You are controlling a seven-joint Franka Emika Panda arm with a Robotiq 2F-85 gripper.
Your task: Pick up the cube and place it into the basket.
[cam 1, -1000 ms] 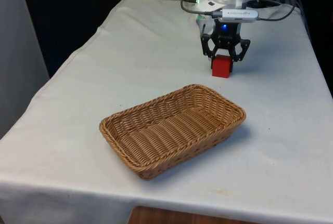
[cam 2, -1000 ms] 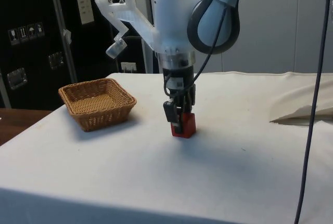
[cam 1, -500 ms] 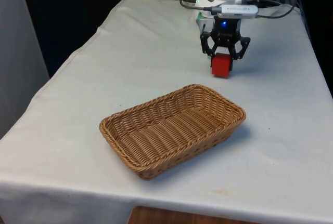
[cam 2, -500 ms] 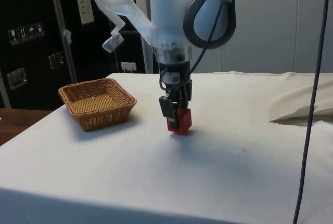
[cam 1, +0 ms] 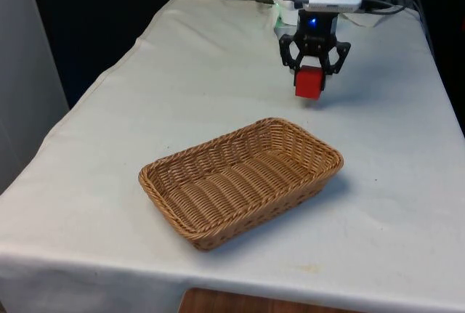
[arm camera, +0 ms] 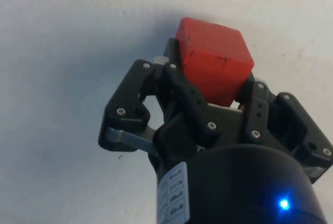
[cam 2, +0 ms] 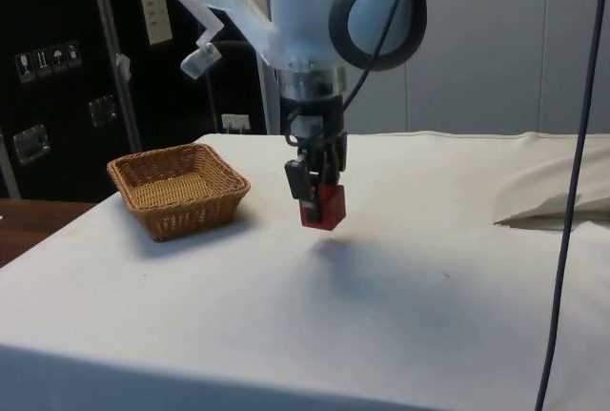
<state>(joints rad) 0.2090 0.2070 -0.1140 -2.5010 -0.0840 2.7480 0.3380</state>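
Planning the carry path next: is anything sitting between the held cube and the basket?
Nothing visible does. The gripper holds the red cube clear of the cloth, and only bare white cloth lies between it and the open, empty basket.

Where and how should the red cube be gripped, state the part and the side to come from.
Grip the red cube on two opposite flat side faces, coming straight down from above. Its faces are parallel, so the fingers seat flat. The gripper shows this hold: shut on the cube's upper part, carrying it clear of the table cloth, slightly tilted. The basket stands apart, nearer the front camera.
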